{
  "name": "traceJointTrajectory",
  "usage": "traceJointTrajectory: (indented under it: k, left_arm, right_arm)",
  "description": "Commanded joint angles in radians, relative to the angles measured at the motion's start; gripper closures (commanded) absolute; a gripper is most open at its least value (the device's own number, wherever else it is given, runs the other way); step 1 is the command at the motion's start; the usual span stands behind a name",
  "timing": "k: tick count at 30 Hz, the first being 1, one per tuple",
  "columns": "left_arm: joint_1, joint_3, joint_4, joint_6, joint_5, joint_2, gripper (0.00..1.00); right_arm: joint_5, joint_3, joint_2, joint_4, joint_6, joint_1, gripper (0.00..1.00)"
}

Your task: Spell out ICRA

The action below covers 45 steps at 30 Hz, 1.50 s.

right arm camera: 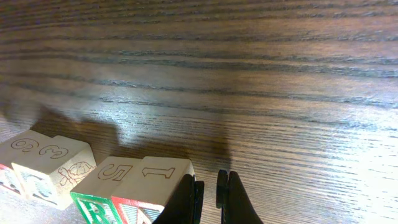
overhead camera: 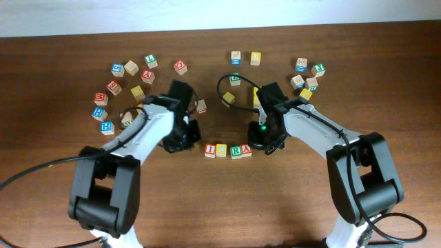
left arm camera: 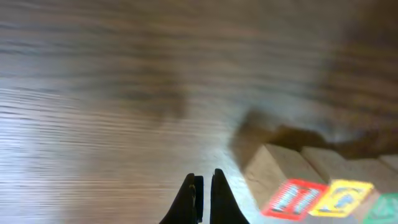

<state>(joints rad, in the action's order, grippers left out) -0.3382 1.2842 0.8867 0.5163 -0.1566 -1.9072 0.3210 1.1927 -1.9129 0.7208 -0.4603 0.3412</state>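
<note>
Wooden ICRA cubes (overhead camera: pixel 228 150) in a row on tabletop (overhead camera: pixel 275 200), flanked by left pincer (left arm camera: pixel 204 180) and right pincer (right arm camera: pixel 206 183), both closed, holding nothing.

The left wrist view is blurred, the red I cube (left arm camera: pixel 292 198) and yellow C cube (left arm camera: pixel 343 196) whole just above its bottom edge; the green R cube (left arm camera: pixel 389 206) barely shows.

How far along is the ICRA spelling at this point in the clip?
Done, by the look of it: red I, yellow C, green R and red A lie in one row reading ICRA. In hand: nothing; left gripper and right gripper are shut and empty, flanking the row. Left: nothing visible.
</note>
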Motion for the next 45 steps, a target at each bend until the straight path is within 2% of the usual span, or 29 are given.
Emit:
traceJointTrajectory:
  k: [1,8,23,28,31,33,35,40,45]
  left_arm:
    - [-0.053,-0.008,-0.024,0.031,-0.001,-0.010,1.00]
    - [-0.059,-0.008,-0.056,0.032,-0.058,-0.106,1.00]
    - [-0.103,-0.007,-0.068,0.032,-0.064,-0.107,1.00]
    - [-0.074,0.037,-0.006,0.013,0.057,-0.106,1.00]
    - [-0.032,0.124,0.024,0.005,0.068,-0.106,1.00]
    - [-0.034,0.163,0.000,0.006,0.055,-0.106,1.00]
    - [-0.053,0.165,-0.069,0.008,-0.032,-0.108,1.00]
    - [-0.140,0.165,-0.184,0.091,-0.030,-0.144,1.00]
    - [-0.183,0.165,-0.221,0.099,-0.026,-0.165,1.00]
  right_arm:
    - [0.013,-0.005,-0.012,0.004,-0.002,0.008,0.96]
    - [0.012,-0.005,-0.012,0.016,-0.002,0.008,0.96]
    - [0.027,-0.005,-0.012,0.015,-0.028,0.008,0.96]
    - [0.007,-0.005,-0.012,0.015,-0.027,0.007,0.96]
    - [-0.002,-0.005,-0.012,0.015,-0.027,0.007,0.96]
    - [-0.016,-0.005,-0.012,0.015,-0.028,0.007,0.96]
    - [-0.027,-0.005,-0.012,0.014,-0.027,0.007,0.96]
    - [-0.048,-0.005,-0.012,0.015,-0.028,-0.009,0.96]
    - [-0.049,-0.005,-0.012,0.031,-0.010,-0.104,0.95]
